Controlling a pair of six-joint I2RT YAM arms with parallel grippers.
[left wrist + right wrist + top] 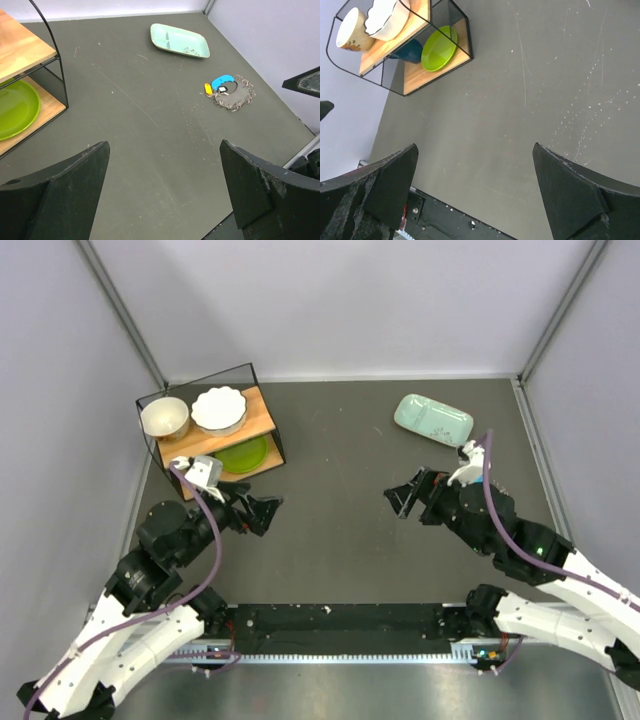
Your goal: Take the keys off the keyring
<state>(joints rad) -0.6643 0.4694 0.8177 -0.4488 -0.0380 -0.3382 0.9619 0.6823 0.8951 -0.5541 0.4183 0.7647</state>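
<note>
Where the left wrist view reaches two o'clock, the keyring (pixel 236 100), a floppy loop of small silvery coils, lies flat on the matte dark table (pixel 150 125). The keys (pixel 221 82) are bunched at its ten o'clock edge: one in a smooth blue cover, one yellow-orange, the rest too small to make out. A glossy mint tray (pixel 180 41) sits at its eleven o'clock. From above, the right arm (pixel 500 525) hides the bunch. Left gripper (pixel 165 187) and right gripper (pixel 475 187) hover, jaws spread wide.

The key (pixel 222 81) is looking bright blue, the tag (pixel 208 89) yellow, the ring (pixel 235 98) silvery, the tray (pixel 170 37) pale green, the plate (pixel 15 107) lime, the table (pixel 150 150) dark grey
</note>
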